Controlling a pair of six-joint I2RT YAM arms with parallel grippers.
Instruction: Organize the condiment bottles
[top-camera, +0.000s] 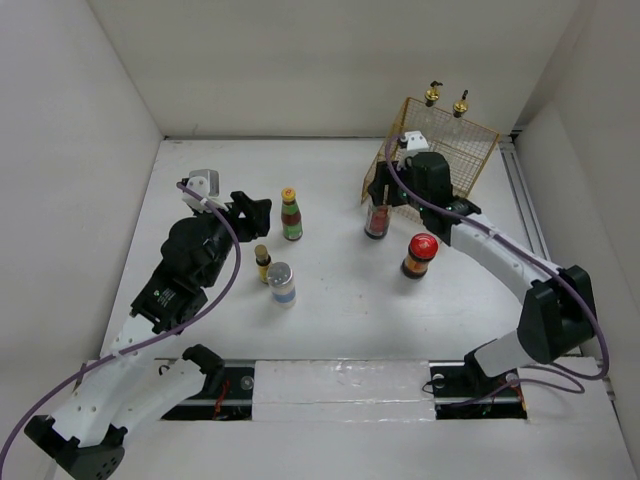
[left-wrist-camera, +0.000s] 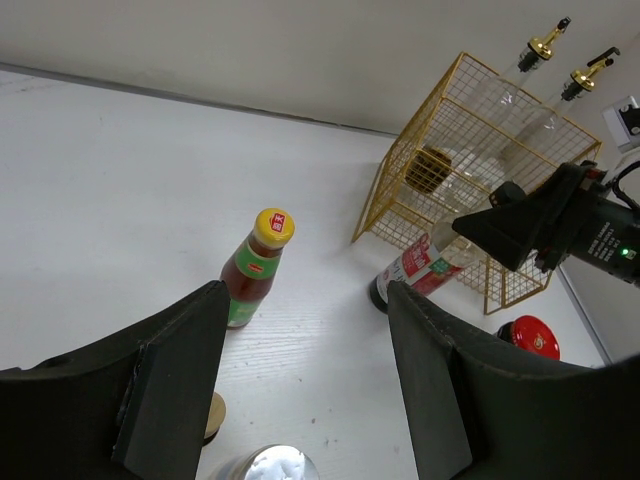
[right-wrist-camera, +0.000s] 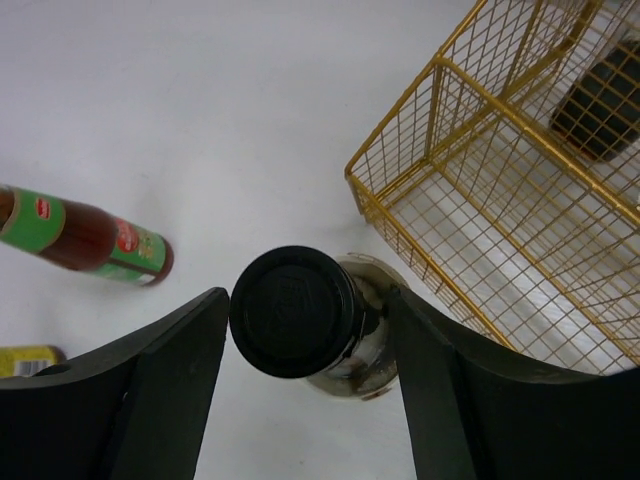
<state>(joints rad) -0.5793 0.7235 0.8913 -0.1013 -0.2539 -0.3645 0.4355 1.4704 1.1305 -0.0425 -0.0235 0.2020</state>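
Observation:
The black-capped dark bottle (top-camera: 377, 220) stands upright just in front of the yellow wire basket (top-camera: 440, 150). My right gripper (top-camera: 385, 203) is open, with its fingers on both sides of the bottle's cap (right-wrist-camera: 293, 310). The yellow-capped sauce bottle (top-camera: 290, 213) stands mid-table, in front of my left gripper (top-camera: 255, 212), which is open and empty. The tiny gold-capped bottle (top-camera: 263, 262) and the grey-lidded shaker (top-camera: 282, 283) stand below it. The red-lidded jar (top-camera: 420, 254) stands at right. Two gold-spouted cruets (top-camera: 432, 95) (top-camera: 461, 104) stand in the basket.
The basket (left-wrist-camera: 460, 150) stands tilted against the back right corner, its open side toward the table. White walls close the table at the back and on both sides. A rail runs along the right edge (top-camera: 530, 220).

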